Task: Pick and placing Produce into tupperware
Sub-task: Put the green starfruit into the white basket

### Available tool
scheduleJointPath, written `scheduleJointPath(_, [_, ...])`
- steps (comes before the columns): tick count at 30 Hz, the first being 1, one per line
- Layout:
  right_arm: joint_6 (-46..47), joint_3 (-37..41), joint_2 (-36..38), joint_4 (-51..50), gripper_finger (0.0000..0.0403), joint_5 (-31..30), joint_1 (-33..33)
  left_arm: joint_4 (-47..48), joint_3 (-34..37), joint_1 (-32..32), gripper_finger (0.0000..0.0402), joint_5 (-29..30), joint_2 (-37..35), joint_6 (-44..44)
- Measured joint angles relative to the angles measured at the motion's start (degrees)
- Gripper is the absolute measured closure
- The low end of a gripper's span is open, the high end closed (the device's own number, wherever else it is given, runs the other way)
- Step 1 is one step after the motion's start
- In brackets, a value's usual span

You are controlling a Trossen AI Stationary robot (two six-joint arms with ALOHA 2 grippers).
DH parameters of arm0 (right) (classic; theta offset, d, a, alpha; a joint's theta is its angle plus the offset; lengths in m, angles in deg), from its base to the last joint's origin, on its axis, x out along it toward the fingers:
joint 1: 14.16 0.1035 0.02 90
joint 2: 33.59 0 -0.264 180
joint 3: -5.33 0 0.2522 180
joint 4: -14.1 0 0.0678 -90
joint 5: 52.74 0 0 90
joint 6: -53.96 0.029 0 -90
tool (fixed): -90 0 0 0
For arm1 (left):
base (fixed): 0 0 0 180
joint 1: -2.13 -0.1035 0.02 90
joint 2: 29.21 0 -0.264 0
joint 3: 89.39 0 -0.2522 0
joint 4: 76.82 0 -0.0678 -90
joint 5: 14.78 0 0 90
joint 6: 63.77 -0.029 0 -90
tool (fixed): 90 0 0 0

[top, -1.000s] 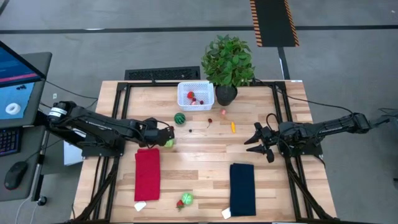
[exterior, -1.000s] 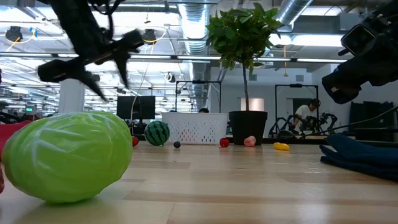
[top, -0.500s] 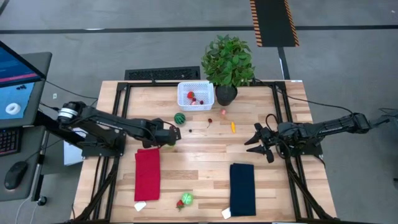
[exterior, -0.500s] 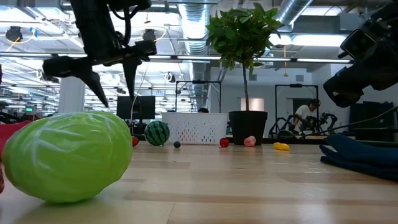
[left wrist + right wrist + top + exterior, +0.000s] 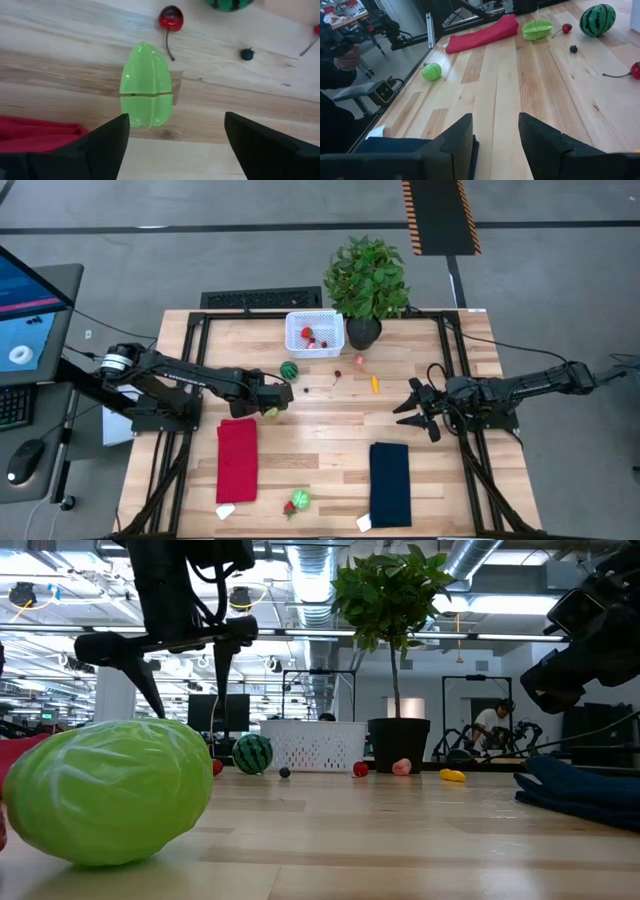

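Observation:
A pale green ribbed toy fruit (image 5: 146, 85) lies on its side on the wood by the red cloth's far corner. My left gripper (image 5: 176, 120) hangs open just above it, pointing steeply down, and touches nothing; the high view shows that gripper (image 5: 277, 393) left of centre. A cherry (image 5: 170, 17), a dark berry (image 5: 246, 53) and the striped watermelon ball (image 5: 290, 370) lie just beyond. The white mesh tupperware (image 5: 314, 332) stands at the far middle with red pieces inside. My right gripper (image 5: 410, 408) waits open at the right, empty.
A potted plant (image 5: 367, 280) stands right of the basket. A pink piece (image 5: 359, 361), an orange piece (image 5: 375, 384) and another cherry (image 5: 337, 375) lie mid-table. A red cloth (image 5: 237, 460), a dark blue cloth (image 5: 390, 483) and a green ball (image 5: 299, 500) lie near the front edge.
My left gripper has stayed over the pale green fruit, tipped more steeply downward and opened wider. The fruit has stayed on the table.

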Motion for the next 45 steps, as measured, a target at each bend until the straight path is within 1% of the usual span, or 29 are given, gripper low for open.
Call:
scheduleJointPath(6, [-0.01, 0.0, 0.0, 0.01, 0.0221, 0.0, 0.02, -0.21, 0.4, -0.55, 0.0078, -0.32, 1.65, 1.69])
scheduleJointPath(10, [0.0, 0.0, 0.0, -0.04, 0.0219, 0.0, 0.02, -0.34, 0.46, -1.67, 0.0078, -2.04, 3.66, 2.66])
scheduleJointPath(15, [-0.01, 0.0, 0.0, -0.91, 0.0218, 0.0, 0.0, -0.3, 0.76, -2.58, 0.0078, -4.1, 3.82, 2.18])
scheduleJointPath(19, [-0.02, 0.0, 0.0, -1.62, 0.0221, 0.0, 0.0, 0.27, 0.79, -2.58, 0.0078, -4.17, 3.83, 2.6])
scheduleJointPath(27, [-0.01, 0.0, 0.0, -1.66, 0.0221, 0.0, 0.02, -0.31, 0.75, -2.97, 0.0078, -4.69, 7.42, 3.65])
scheduleJointPath(32, [-0.01, 0.0, -0.06, -1.64, 0.0221, -0.02, 0.0, -0.67, 0.78, -3.3, 0.0078, -5.26, 7.77, 3.89])
scheduleJointPath(38, [-0.02, 0.0, -0.04, -1.66, 0.0222, -0.02, 0.02, -1.03, 0.81, -3.63, 0.0078, -5.72, 10.28, 3.92])
scheduleJointPath(45, [-0.02, 0.0, 0.05, -1.61, 0.0218, -0.04, 0.0, -1.99, 0.64, -5.13, 0.0078, -7.65, 12.76, 2.83])
